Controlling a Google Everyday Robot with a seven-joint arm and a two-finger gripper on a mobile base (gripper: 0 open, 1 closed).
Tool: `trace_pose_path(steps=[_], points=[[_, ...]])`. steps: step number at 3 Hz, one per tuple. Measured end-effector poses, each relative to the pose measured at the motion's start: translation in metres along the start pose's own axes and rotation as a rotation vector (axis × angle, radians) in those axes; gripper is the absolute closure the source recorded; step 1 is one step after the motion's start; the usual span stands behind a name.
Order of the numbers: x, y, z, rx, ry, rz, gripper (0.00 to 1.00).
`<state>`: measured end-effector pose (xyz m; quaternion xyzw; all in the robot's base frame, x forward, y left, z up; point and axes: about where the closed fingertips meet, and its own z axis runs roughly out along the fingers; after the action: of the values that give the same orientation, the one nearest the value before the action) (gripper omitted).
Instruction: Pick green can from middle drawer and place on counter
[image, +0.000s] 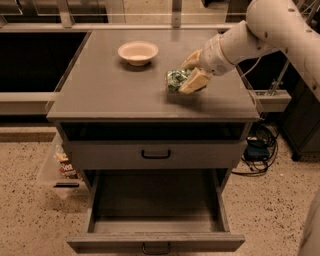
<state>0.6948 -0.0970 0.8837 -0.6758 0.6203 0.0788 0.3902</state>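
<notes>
The green can (174, 80), shiny green and silver, is between my gripper's tan fingers (196, 80). My gripper (186, 79) is opening around it at the right middle of the grey counter (110, 90), at or just over the surface. The white arm reaches in from the upper right. The middle drawer (155, 200) is pulled out below, its dark inside empty and its black handle at the front edge.
A cream round bowl (138, 52) sits on the counter's back, left of the can. A closed drawer (155, 154) with a black handle is above the open one. Cables (257, 150) lie on the floor at right, and a clear bin (62, 167) stands at left.
</notes>
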Motion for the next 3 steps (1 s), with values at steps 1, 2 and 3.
trace_pose_path(steps=[1,2,3], points=[[0.0000,0.0000,0.0000,0.000,0.000,0.000,0.45],[0.0000,0.0000,0.0001,0.000,0.000,0.000,0.22],[0.0000,0.0000,0.0002,0.000,0.000,0.000,0.00]])
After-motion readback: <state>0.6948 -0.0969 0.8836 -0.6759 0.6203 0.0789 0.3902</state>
